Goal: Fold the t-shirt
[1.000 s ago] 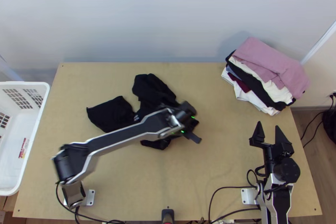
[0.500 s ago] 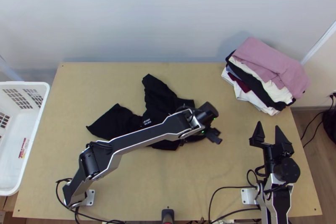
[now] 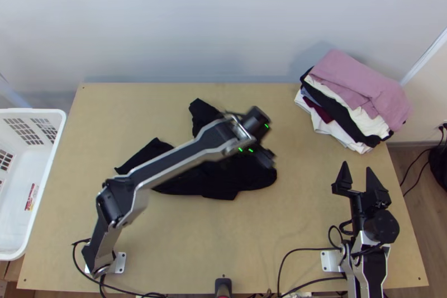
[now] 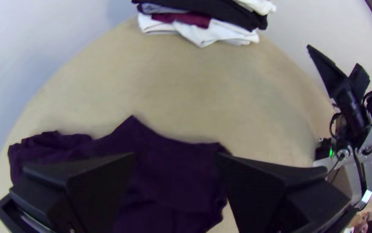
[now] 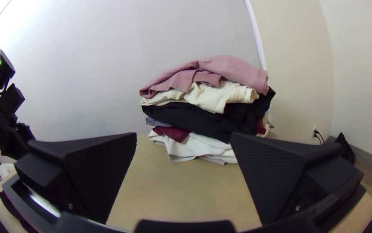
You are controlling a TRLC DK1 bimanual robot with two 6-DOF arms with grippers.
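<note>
Top view: a black t-shirt lies in an uneven, bunched heap on the table, left of the middle of the picture. One pointed part extends toward the far edge, another toward the white basket at the left. The left arm crosses above the garment, hiding part of it, with the left claw over its right end. The right claw stands at the right side of the table, well apart from the t-shirt, its two fingers spread and its grasp empty. A pile of clothes, pink on top, rests at the far right corner.

Left wrist view: the left claw is wide open, with dark cloth visible across the gap between its fingers. No part of the cloth is pinched; as far as can be made out, it lies below the fingers, though whether they touch it I cannot tell. The pile is well beyond the cloth, and the right claw is off to one side.

Right wrist view: the right claw is likewise wide open and grips nothing. Beyond its fingers stands the pile, layered pink, cream, black, dark red and white. Part of the left arm is noted at the picture's edge, above the basket.
</note>
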